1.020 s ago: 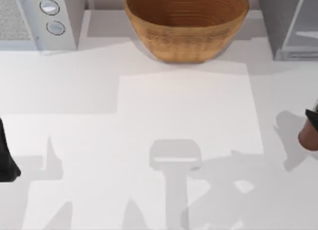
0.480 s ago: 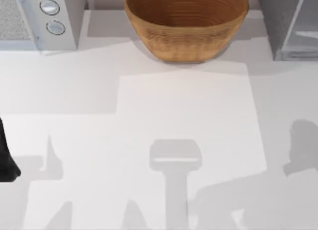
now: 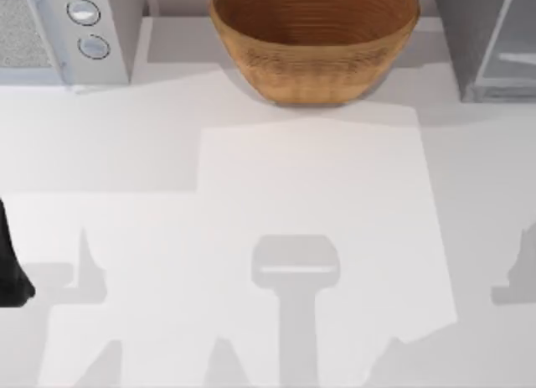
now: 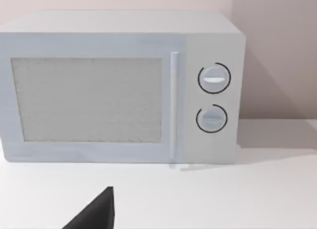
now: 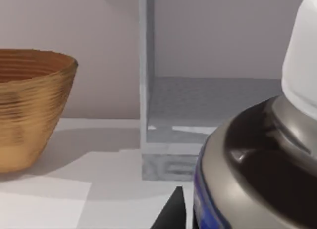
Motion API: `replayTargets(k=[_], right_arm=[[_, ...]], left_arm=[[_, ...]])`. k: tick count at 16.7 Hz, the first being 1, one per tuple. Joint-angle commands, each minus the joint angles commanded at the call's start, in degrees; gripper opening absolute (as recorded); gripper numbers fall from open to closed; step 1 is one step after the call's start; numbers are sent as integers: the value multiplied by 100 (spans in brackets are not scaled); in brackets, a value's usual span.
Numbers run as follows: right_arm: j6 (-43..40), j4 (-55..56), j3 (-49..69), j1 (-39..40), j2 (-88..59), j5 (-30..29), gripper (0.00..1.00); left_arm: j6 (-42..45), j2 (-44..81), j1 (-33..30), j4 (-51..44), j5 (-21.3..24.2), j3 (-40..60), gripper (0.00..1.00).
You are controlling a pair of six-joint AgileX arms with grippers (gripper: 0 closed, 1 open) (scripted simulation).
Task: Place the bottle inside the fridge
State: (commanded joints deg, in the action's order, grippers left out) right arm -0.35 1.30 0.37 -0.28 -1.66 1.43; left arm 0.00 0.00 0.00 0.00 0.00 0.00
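My left arm [image 3: 10, 266] sits at the left edge of the table [image 3: 310, 178], in the near half. Its gripper [image 4: 96, 214] faces the microwave [image 4: 119, 85], and a dark wedge of it juts up in the left wrist view. I cannot tell how far that gripper is open, and I see nothing in it. The microwave stands in the far left corner, its mesh door and two round knobs turned towards the wrist camera.

The bottle [image 5: 247, 179] is up close to the right wrist camera, tilted, with its white cap [image 5: 302, 56] highest, a dark brown body below it and a blue label band lower down. The right gripper [image 5: 233, 214] has hold of it: one dark finger [image 5: 172, 211] lies right against the side of the bottle by the label. The other side of the grip is hidden behind the bottle, so I cannot judge the width of the opening beyond the bottle itself.

Past the bottle, the right wrist view looks into the fridge [image 5: 208, 105], with its grey floor and back wall open to the camera and its front post upright. From above, the fridge stands in the far right corner. The basket [image 3: 314, 40] stands at the far edge between the microwave and the fridge, apart from both. The bottle is outside the fridge, in front of its opening.
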Motion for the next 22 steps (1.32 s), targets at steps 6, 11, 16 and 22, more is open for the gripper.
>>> replayTargets(k=[6,11,16,22], right_arm=[[38,-120,-26,14,140,-129,1],[58,346,381,-80,-458,-10,1],[99,1665,1528,-419,-2575,276,1],[130,3646,3250,-939,-6653,700,1]], left_arm=[[0,0,0,0,0,0,100],[0,0,0,0,0,0,100],[0,0,0,0,0,0,100],[0,0,0,0,0,0,100]])
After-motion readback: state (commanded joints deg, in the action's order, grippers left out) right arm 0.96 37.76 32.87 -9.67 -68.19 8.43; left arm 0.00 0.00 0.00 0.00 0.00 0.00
